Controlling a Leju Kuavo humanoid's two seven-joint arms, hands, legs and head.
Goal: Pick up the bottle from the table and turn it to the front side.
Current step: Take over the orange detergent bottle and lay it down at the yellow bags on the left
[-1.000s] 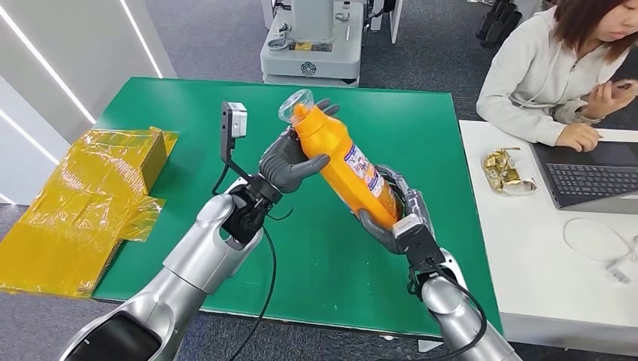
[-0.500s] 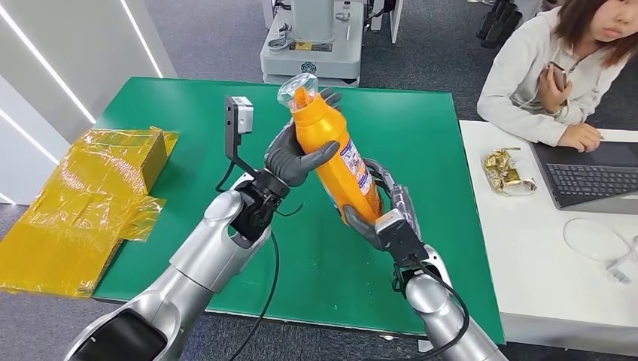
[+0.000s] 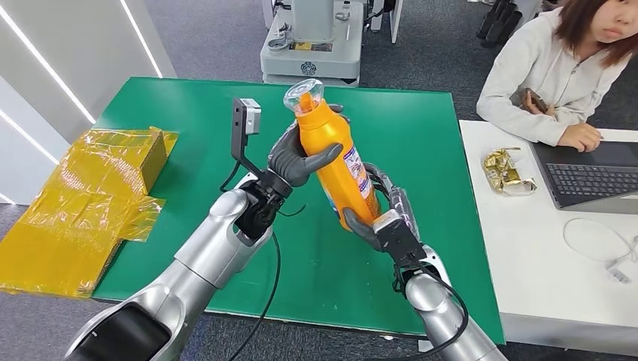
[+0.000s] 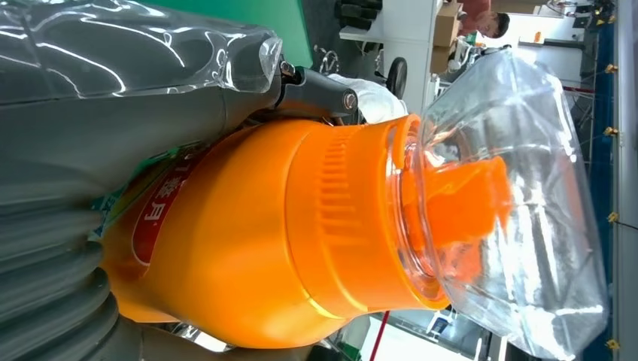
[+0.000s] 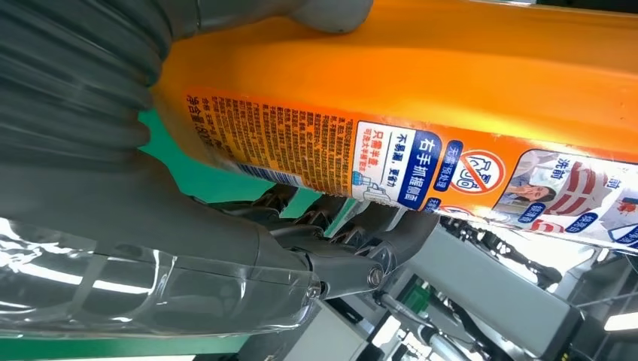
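Observation:
An orange bottle [image 3: 335,154] with a clear cap [image 3: 304,93] hangs tilted above the green table [image 3: 421,135], cap end up and away from me. My left hand [image 3: 296,159] grips its upper body just below the shoulder. Around the bottom end my right hand [image 3: 380,210] holds on, thumb at the base. The printed label [image 3: 358,167] faces the right side. In the left wrist view the bottle [image 4: 248,233] and its clear cap [image 4: 511,203] are close up. The right wrist view has the label [image 5: 421,158] with small print and pictures.
A cardboard box covered in yellow tape lies off the table's left edge. At a white desk [image 3: 557,256] on the right sits a person [image 3: 557,68] with a laptop [image 3: 594,177] and a gold wrapper [image 3: 508,171]. A grey machine base [image 3: 312,45] stands behind the table.
Both hands have raised the bottle more upright, with the base swung left toward me and the cap moved slightly right. The person has lowered the phone.

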